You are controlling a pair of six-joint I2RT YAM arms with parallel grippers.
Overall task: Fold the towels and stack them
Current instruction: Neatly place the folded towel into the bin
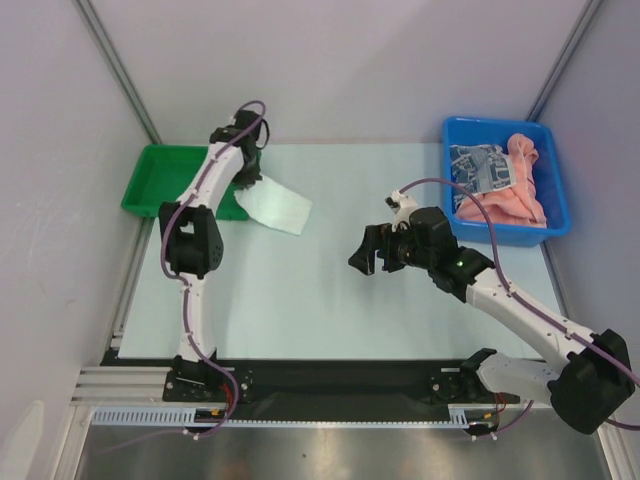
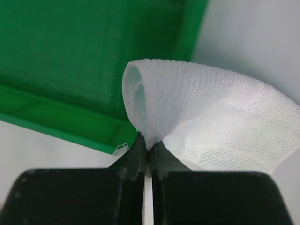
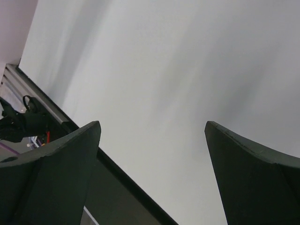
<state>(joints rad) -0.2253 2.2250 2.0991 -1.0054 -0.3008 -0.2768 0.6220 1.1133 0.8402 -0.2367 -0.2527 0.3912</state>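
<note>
White towel (image 1: 282, 209) on bench (image 1: 300, 310) beside green tray (image 1: 150, 185), bunched edge pinched in clenched jaws of left gripper (image 2: 149, 149). Right gripper (image 1: 375, 260) jaws released, empty. Cloth light, limp; best gripped at corners.

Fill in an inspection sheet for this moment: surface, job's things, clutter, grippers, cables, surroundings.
Surface: pale table, bare in the middle.
Job's things: white towel pinched at one edge, beside the green tray, which looks empty as far as it shows; patterned towel and pink towel bunched in the blue bin.
Clutter: nothing seen.
Grippers: left gripper shut on the white towel; right gripper open, empty, over the table.
Cables: purple cables run along both arms, clear of the towels.
Surroundings: grey walls; metal rail at the near edge.
</note>
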